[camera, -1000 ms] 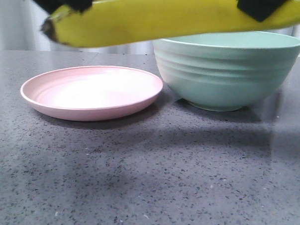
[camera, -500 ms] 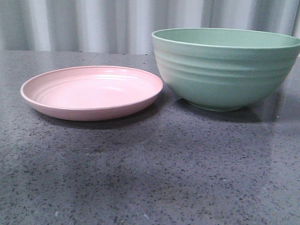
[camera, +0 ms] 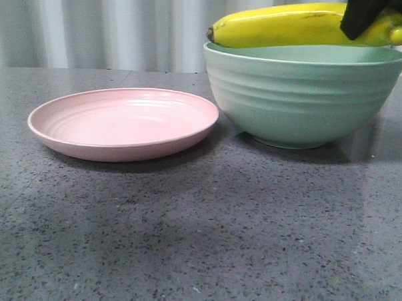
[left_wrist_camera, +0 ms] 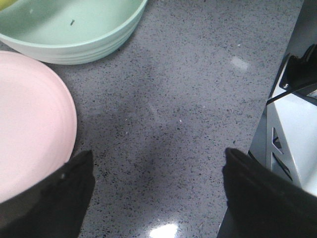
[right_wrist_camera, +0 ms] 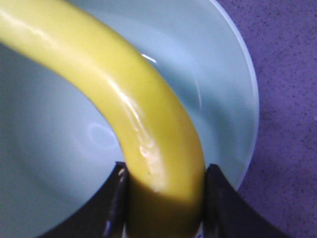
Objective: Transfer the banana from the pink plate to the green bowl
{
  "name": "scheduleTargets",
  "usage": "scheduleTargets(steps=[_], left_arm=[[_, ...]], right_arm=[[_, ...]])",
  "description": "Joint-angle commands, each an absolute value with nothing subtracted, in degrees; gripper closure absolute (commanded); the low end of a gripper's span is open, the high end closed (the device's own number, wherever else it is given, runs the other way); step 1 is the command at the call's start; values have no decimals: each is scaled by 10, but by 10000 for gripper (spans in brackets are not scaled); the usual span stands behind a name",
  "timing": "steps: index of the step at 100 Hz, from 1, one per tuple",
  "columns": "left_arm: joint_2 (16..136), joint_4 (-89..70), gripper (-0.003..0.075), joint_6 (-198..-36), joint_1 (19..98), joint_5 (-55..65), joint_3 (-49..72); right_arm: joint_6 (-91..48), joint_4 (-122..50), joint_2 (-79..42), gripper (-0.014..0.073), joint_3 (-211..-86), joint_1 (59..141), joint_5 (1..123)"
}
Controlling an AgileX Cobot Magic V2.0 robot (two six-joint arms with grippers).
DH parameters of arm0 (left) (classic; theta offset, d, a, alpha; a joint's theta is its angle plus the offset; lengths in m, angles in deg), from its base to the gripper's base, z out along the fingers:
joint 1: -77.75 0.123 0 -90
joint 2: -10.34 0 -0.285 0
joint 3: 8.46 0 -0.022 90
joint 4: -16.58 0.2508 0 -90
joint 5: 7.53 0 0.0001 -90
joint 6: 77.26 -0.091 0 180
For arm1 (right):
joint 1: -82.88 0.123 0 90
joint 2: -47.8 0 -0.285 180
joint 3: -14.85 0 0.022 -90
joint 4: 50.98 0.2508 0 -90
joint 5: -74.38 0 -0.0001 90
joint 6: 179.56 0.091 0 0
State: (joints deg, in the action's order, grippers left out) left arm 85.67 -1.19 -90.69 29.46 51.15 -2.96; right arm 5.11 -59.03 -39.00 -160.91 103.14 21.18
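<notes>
The yellow banana hangs level just above the rim of the green bowl, dark end to the left. My right gripper is shut on it near the stem end. In the right wrist view the fingers clamp the banana over the bowl's inside. The pink plate sits to the left of the bowl with nothing on it. My left gripper is open and holds nothing, over bare table beside the plate and bowl.
The grey speckled table runs from the dishes to the front edge. A pale curtain hangs behind it. A metal part of the robot's base stands past the table edge in the left wrist view.
One second ago the banana crossed the top of the front view, above the plate. It then left the view and now hangs lower, over the bowl's rim.
</notes>
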Motion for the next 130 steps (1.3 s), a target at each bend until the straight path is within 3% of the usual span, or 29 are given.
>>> scheduleTargets(steps=[1, 9, 19, 60, 69, 77, 87, 96, 130], left_arm=[[844, -28, 226, -896, 290, 482, -48], [844, -28, 226, -895, 290, 476, -48], [844, -28, 226, -895, 290, 471, -48], [844, -28, 239, -894, 290, 469, -48], [844, -28, 291, -894, 290, 469, -48], [843, -28, 377, -894, 290, 465, -48], [840, -28, 563, -890, 290, 455, -48], [835, -28, 736, -890, 290, 446, -47], [766, -13, 739, -890, 290, 327, 4]], right_arm=[[54, -601, -378, 433, -1628, 1028, 254], [54, -601, -379, 310, -1628, 1028, 257], [54, -602, -380, 236, -1628, 1028, 257], [54, -611, -378, 240, -1628, 1028, 262], [54, -611, -367, 316, -1628, 1028, 262], [54, -611, -352, 463, -1628, 1028, 262], [54, -611, -326, 657, -1628, 1028, 258], [54, -611, -299, 673, -1619, 1028, 269], [59, -611, -92, 673, -1435, 1028, 420]])
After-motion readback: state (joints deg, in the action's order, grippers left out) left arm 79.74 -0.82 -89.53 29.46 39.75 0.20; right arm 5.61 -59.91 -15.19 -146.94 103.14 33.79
